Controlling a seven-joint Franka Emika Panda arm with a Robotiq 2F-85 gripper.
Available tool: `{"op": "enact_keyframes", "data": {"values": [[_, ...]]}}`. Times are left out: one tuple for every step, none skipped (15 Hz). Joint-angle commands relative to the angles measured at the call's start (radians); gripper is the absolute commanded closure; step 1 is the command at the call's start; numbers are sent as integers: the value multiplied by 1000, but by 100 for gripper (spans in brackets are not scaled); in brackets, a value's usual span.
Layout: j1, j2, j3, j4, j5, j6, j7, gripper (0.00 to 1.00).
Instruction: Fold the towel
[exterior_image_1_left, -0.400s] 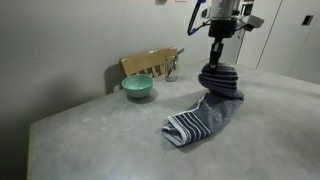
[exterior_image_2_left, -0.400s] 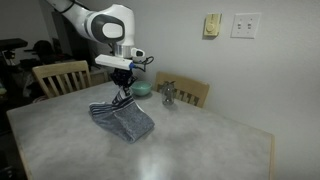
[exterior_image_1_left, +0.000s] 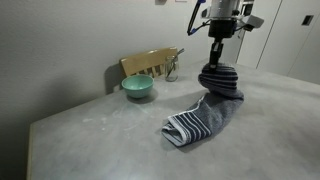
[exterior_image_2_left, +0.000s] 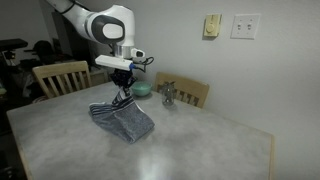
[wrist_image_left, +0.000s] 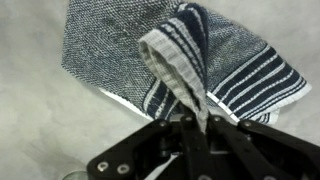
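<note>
The towel is blue-grey terry cloth with white and dark stripes and lies on the grey table. One end of it is lifted. My gripper is shut on that lifted end and holds it above the rest of the cloth. In an exterior view the towel hangs from my gripper onto the tabletop. In the wrist view a striped fold of the towel runs up into my shut jaws, with more striped cloth flat below.
A teal bowl stands near the table's back edge, also seen in an exterior view. A wooden chair stands behind it. Another chair stands by the table and a small glass jar stands on the table.
</note>
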Motion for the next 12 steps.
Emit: {"op": "enact_keyframes", "data": {"values": [[43,-6,-15,6,-61,4,49,98],[52,-11,-15,7,-74,5,57,98],[60,-17,-10,12,-82,1,56,98],[69,-21,-9,17,-94,-7,61,98],[79,-22,-9,25,-111,-20,71,98],[87,-20,-7,35,-121,-33,74,98],[95,-16,-6,47,-132,-47,79,98],[98,-13,-4,54,-134,-53,80,98],[98,-2,0,68,-119,-63,88,98],[93,19,6,87,-90,-74,93,91],[5,0,-5,2,2,-2,-1,92],[5,0,-5,2,2,-2,-1,90]]}}
